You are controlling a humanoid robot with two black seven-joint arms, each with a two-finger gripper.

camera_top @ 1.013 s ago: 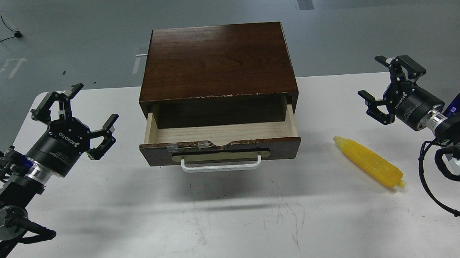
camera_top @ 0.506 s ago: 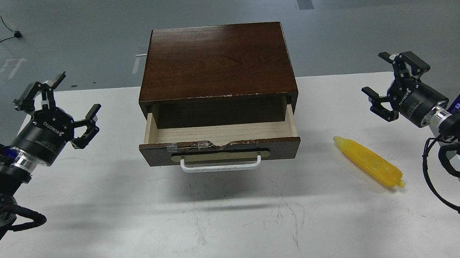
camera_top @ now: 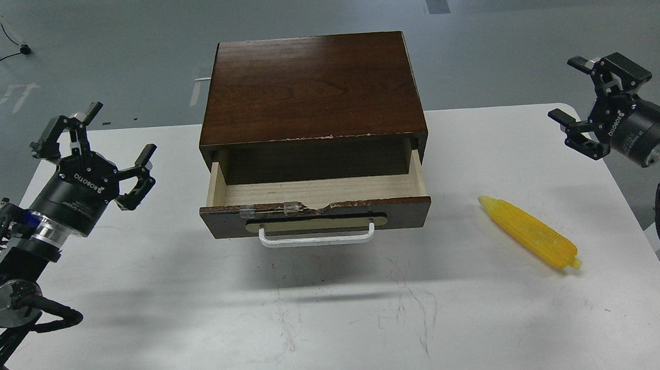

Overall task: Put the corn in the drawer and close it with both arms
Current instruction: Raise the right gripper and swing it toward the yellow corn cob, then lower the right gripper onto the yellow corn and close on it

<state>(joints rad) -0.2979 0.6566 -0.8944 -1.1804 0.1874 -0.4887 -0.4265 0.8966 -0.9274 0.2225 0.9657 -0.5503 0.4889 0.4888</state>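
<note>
Corn (camera_top: 529, 233) lies on the white tabletop (camera_top: 340, 323), to the right of the drawer (camera_top: 315, 200) and apart from it, its tapered tip pointing up-left toward the drawer's right front corner. I note the drawer stands pulled out of the dark wooden cabinet (camera_top: 310, 87); its pale wood interior is exposed and holds nothing that I can see. The white bar handle (camera_top: 317, 237) faces me, and the top edge of the drawer front is chipped and taped. My left tool (camera_top: 90, 142) hangs over the tabletop's left side with fingers spread wide, holding nothing, well clear of the drawer. My right tool (camera_top: 596, 101) hangs at the tabletop's far right edge, fingers likewise spread wide and empty, well apart from the corn.
</note>
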